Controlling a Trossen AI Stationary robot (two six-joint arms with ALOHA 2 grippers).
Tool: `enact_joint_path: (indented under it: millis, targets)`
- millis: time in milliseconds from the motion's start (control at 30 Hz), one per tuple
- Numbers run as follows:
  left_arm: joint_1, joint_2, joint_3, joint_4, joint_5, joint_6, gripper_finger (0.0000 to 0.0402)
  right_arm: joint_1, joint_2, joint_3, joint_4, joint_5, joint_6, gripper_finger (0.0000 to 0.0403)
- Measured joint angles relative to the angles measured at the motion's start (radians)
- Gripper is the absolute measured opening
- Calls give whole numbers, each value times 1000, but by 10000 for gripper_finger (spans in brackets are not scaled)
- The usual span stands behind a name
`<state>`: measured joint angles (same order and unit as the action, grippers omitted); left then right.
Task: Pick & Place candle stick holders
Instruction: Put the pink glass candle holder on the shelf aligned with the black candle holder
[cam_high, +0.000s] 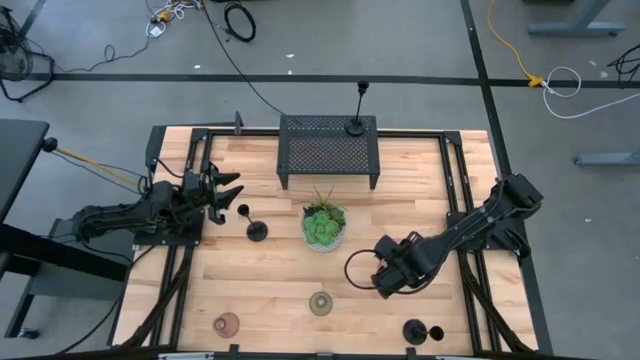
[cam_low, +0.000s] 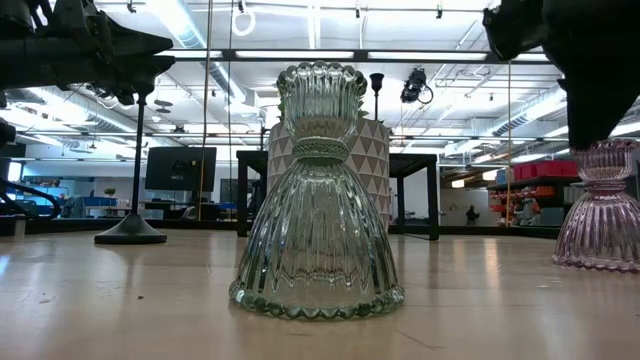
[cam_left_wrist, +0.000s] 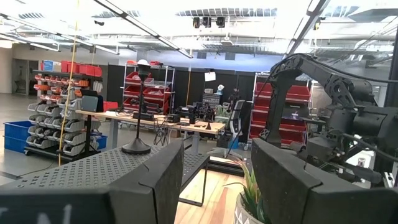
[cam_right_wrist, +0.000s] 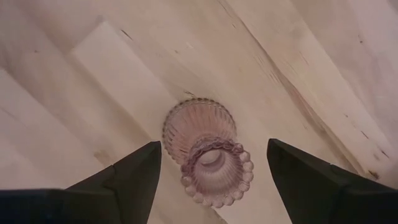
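Observation:
My right gripper (cam_high: 384, 281) is open and points down over a pink glass cup (cam_right_wrist: 200, 127) that stands on its wide base on the table. Its fingers stand on either side of the cup, above it. That cup also shows in the low view (cam_low: 603, 210). My left gripper (cam_high: 231, 190) is open and empty at the table's left, just beside the top of a black holder (cam_high: 257, 232) that stands on its round base. A second black holder (cam_high: 356, 126) stands on the mesh rack. A third (cam_high: 414, 330) is near the front edge. A greenish cup (cam_high: 320, 303) and another pink cup (cam_high: 227, 323) stand near the front.
The black mesh rack (cam_high: 329, 150) stands at the table's far middle. The green plant in its bowl (cam_high: 324, 225) is in front of it, between the two grippers. A black cable loop (cam_high: 355, 268) hangs by my right gripper. A black holder stands at the front right.

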<state>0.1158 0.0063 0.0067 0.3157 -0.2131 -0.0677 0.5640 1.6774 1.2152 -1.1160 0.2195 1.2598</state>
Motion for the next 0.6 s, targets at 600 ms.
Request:
enact_joint_path:
  millis: [600]
  targets:
    - [0,0,0,0,0,0,190,2,34,-1,-14,9,-11,293]
